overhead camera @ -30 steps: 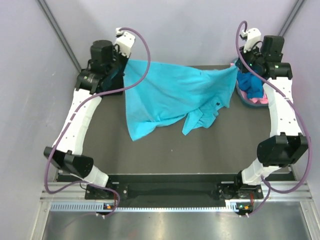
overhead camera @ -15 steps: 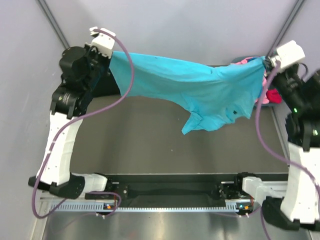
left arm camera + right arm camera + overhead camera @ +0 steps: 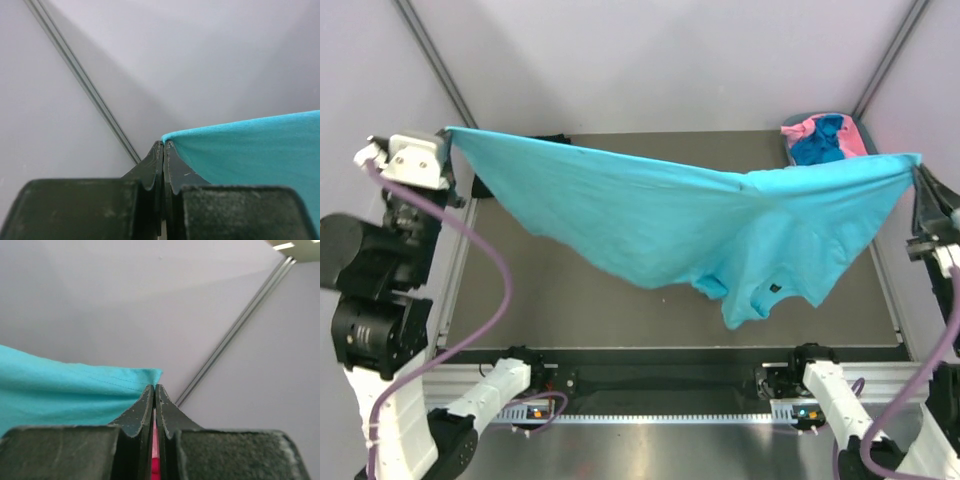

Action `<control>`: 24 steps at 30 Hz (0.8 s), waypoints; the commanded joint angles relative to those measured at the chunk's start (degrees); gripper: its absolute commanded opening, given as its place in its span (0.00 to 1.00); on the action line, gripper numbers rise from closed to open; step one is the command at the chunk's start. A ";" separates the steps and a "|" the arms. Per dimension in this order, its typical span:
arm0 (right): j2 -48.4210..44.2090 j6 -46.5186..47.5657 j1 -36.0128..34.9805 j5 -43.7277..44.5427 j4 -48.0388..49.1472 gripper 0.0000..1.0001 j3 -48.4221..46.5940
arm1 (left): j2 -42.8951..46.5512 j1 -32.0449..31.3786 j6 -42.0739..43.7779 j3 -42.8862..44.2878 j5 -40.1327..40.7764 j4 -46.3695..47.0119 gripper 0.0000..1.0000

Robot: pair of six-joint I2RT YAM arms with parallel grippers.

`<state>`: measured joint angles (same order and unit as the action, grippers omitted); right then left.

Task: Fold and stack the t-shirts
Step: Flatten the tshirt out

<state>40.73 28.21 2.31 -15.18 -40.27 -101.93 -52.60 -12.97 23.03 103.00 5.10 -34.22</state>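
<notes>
left gripper [image 3: 163, 145] clamped shut on the left corner of the turquoise t-shirt [image 3: 720, 225], which hangs stretched above the table [image 3: 570, 290]; black cloth [image 3: 552, 138] far left mostly hidden behind it. pink and blue shirts [image 3: 817, 140] far right, partly covered. right gripper [image 3: 154, 387] pinches the right corner.

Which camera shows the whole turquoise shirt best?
The top external view: the turquoise shirt hangs spread out there, its full width visible. Each wrist view shows only one pinched corner of it against the wall.
</notes>
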 commanded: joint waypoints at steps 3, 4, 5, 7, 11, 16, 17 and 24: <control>2.06 -2.89 0.24 5.95 5.90 0.00 -7.30 | -0.39 0.84 4.48 0.88 2.01 7.23 0.00; 2.94 -2.63 0.24 6.04 6.34 0.00 -8.19 | -1.10 0.76 5.27 1.23 2.54 7.84 0.00; 4.60 -2.11 0.24 6.21 6.87 0.00 -8.55 | -2.15 0.76 6.41 1.32 2.98 8.55 0.00; 5.85 0.43 0.24 6.57 8.54 0.00 -7.68 | -3.47 0.76 7.47 0.45 3.77 10.83 0.00; 6.73 4.57 0.24 5.95 13.19 0.00 1.01 | -8.20 0.76 9.66 -2.27 1.50 10.23 0.00; 8.57 8.43 0.24 2.18 16.54 0.00 16.48 | -14.79 0.76 8.27 -12.19 -2.01 8.12 0.00; 9.27 9.14 0.24 1.30 17.15 0.00 18.76 | -15.86 0.76 7.83 -14.30 -2.20 8.72 0.00; 24.63 9.94 0.16 -0.55 31.11 0.00 29.86 | -35.17 0.76 7.73 -22.42 -4.84 19.62 0.00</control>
<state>61.12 36.45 2.31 -14.31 -20.34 -72.58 -81.82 -12.62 30.39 79.85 2.15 -23.16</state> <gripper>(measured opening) 0.006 0.011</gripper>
